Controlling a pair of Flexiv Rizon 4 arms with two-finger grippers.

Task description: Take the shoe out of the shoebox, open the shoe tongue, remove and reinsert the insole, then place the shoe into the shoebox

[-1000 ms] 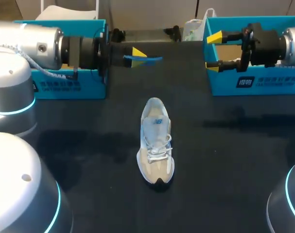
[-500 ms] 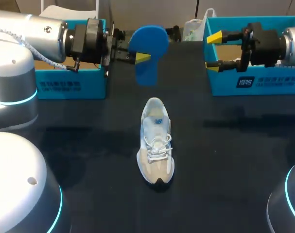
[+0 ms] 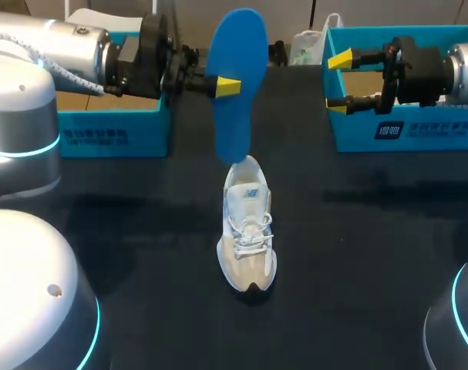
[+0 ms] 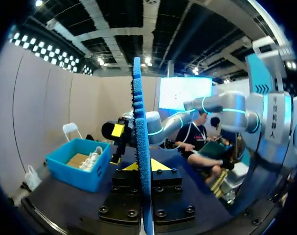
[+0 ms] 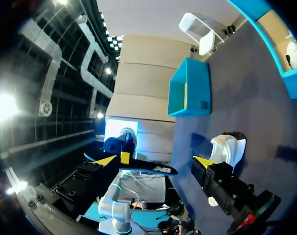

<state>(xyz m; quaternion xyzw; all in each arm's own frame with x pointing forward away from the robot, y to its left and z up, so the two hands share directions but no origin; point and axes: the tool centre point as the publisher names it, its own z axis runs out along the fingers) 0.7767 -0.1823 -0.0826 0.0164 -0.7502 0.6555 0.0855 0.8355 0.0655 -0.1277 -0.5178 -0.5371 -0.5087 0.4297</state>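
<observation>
A pale grey and white shoe [image 3: 247, 223] lies on the black table, toe toward the near edge; it also shows in the right wrist view [image 5: 229, 148]. My left gripper [image 3: 226, 86] is shut on a blue insole [image 3: 237, 77], which hangs on end with its lower tip just above the shoe's heel. In the left wrist view the insole [image 4: 141, 147] stands edge-on between the yellow tips of the left gripper [image 4: 142, 166]. My right gripper [image 3: 338, 83] hovers open and empty in front of the right box, and its tips [image 5: 155, 161] stand wide apart.
A teal shoebox [image 3: 110, 131] stands at the back left under my left arm. A second teal box [image 3: 403, 131] stands at the back right, with a white shoe [image 4: 92, 157] inside. Bare black table surrounds the shoe.
The left gripper has turned its wrist, swinging the insole from flat and edge-on to upright, its lower tip coming down over the shoe's heel. The right arm and the shoe have not moved.
</observation>
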